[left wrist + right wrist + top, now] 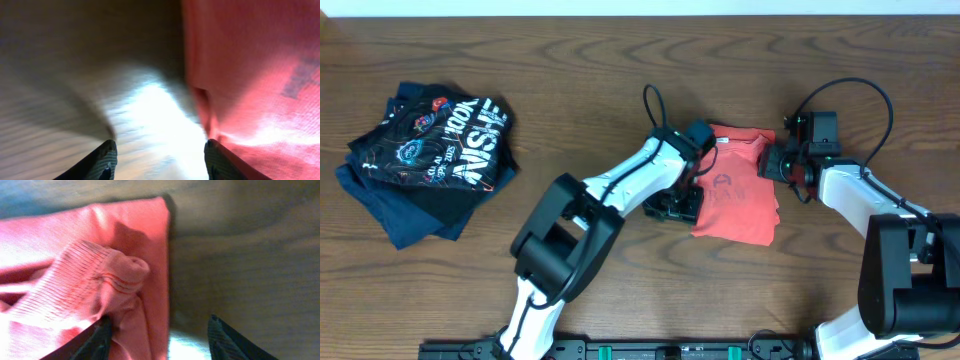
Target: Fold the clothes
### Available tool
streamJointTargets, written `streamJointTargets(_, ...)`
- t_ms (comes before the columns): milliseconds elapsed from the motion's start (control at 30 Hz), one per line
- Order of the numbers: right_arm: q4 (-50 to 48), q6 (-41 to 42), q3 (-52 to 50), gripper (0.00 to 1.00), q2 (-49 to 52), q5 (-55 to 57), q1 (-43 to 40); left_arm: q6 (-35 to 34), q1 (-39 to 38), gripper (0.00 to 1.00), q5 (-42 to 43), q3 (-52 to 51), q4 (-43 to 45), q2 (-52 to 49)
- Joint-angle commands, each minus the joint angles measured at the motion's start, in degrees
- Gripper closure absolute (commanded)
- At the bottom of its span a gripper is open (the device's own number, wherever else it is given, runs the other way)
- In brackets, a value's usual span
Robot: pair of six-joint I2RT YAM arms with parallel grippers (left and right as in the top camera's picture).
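The red-orange T-shirt lies folded into a compact block on the wooden table, right of centre, its faded chest lettering facing up. Both arms crowd it from opposite sides. The left gripper sits at the shirt's left edge with its jaws spread wide; the wrist view shows bare, brightly lit wood between the two dark fingertips, and the right-hand tip sits right at the cloth's folded edge, gripping nothing. From overhead the left arm's wrist and camera housing cover the shirt's upper left corner, so that part is hidden. The right gripper is at the upper right edge – its jaws also stand well apart, one finger against a bunched fold of fabric just below the ribbed collar, the other over bare table, and it holds nothing. Black cables loop above the right wrist, clear of the cloth. Well apart, at the far left of the table, rests a pile of dark garments with white lettering, untouched by either arm
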State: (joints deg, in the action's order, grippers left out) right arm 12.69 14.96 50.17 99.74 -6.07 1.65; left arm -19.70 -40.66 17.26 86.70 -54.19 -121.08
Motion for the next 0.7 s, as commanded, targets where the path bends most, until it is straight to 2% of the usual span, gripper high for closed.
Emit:
streamJointTargets(0,1.9,-1.4,0.2,0.38,-3.5,3.7,-0.6,0.1,2.5,0.38,-7.8,-0.1,0.9,5.8)
streamJointTargets(33,2.8,-1.6,0.4,0.37,-4.9,4.6,-0.9,1.5,3.4,0.34,-7.8,-0.1,2.2,7.0)
streamJointTargets(100,5.3,-1.8,0.5,0.35,-8.8,6.2,-1.5,4.6,5.8,0.22,-6.6,-0.1,5.9,9.4)
streamJointTargets(200,9.2,-2.9,0.5,0.28,-14.8,6.3,-2.4,9.5,10.0,0.08,0.0,-0.1,11.8,10.9)
streamJointTargets(300,14.2,-4.5,0.5,0.09,-20.6,5.7,-3.0,11.2,14.3,0.06,7.2,-0.1,16.2,10.4)
streamJointTargets(367,18.1,-5.3,0.5,0.01,-24.2,5.4,-3.4,11.6,17.2,0.06,12.5,-0.1,19.3,9.1)
streamJointTargets(500,25.1,-5.6,0.5,0.01,-28.7,4.7,-3.6,12.5,20.5,0.06,20.6,-0.1,24.3,5.7)
streamJointTargets(667,31.4,-5.6,0.5,0.01,-30.5,3.9,-3.6,15.2,20.2,0.06,26.8,-0.1,29.1,1.4)
